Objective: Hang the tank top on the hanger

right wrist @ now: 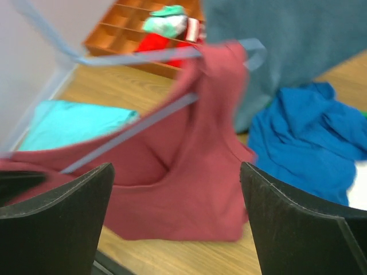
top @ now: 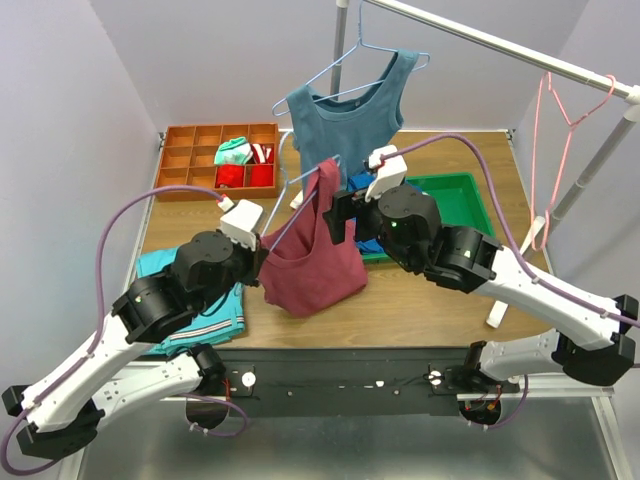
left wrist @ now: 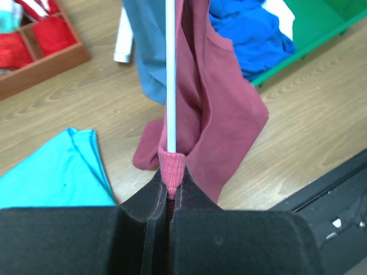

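Above table (top: pixel 430 300): two tank tops (top: pixel 315 265) on two hangers (left wrist: pixel 170 74); left pincer (left wrist: pixel 170 197) pinching the maroon one's strap, right pincer (right wrist: pixel 176 172) agape, empty.

Maroon tank top (top: pixel 315 262) draped on light-blue hanger (top: pixel 300 205) — aloft.

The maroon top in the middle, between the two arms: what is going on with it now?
The two arms have got the maroon tank top onto the light-blue wire hanger. The left gripper is shut on a ribbed edge of the top, and the hanger wire runs into the same pinch. The right gripper is open, faces the top and holds nothing. The top hangs from the hanger with a strap over each shoulder.
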Controlling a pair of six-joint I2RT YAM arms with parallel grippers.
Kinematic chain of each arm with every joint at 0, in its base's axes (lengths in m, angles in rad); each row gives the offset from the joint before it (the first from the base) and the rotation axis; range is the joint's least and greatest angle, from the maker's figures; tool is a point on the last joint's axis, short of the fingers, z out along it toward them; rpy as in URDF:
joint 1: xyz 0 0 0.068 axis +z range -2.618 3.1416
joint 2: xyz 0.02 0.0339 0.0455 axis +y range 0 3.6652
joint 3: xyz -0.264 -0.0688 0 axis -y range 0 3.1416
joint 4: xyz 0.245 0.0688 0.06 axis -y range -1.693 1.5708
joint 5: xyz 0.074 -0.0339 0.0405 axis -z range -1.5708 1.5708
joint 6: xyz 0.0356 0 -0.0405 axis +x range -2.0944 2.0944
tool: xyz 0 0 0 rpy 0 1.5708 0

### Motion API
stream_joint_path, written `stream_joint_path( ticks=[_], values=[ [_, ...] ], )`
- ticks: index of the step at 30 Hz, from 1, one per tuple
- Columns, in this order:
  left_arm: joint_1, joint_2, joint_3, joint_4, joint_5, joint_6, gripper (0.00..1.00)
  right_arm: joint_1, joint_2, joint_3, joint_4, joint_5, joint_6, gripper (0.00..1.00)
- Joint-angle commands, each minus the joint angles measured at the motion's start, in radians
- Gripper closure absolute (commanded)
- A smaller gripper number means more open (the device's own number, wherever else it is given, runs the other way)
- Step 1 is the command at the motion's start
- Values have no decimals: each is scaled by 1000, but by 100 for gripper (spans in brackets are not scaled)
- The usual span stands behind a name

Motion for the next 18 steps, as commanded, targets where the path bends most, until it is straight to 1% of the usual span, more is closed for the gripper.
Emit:
stream_joint_path(
  ticks=[1, 3, 4, 5, 6, 9, 10, 13, 14, 18],
  values=[
    [2, -37, 136, -56, -147, -37, 100, -3, 27, -122, -22, 224, 124, 0],
    [3, -44, 162, -71, -177, -30, 100, -32, 59, -157, -30, 264, 181, 0],
    [2, -44, 190, -93, -185, -29, 100, -55, 70, -195, -37, 255, 204, 0],
    [3, -42, 205, -106, -194, -26, 100, -84, 76, -215, -33, 233, 239, 0],
    [2, -39, 220, -117, -197, -23, 100, -151, 81, -246, -19, 166, 248, 0],
    [3, -34, 286, -153, -191, -12, 100, -275, 105, -344, 58, 47, 264, 3],
    [3, -31, 326, -169, -187, -9, 100, -292, 128, -358, 88, 38, 262, 3],
    [2, -18, 383, -197, -170, 15, 100, -354, 186, -384, 124, -15, 255, 3],
    [2, -11, 421, -203, -161, 25, 100, -368, 232, -386, 134, -27, 248, 4],
    [3, 30, 503, -223, -138, 57, 100, -443, 329, -397, 187, -103, 238, 8]
  ],
)
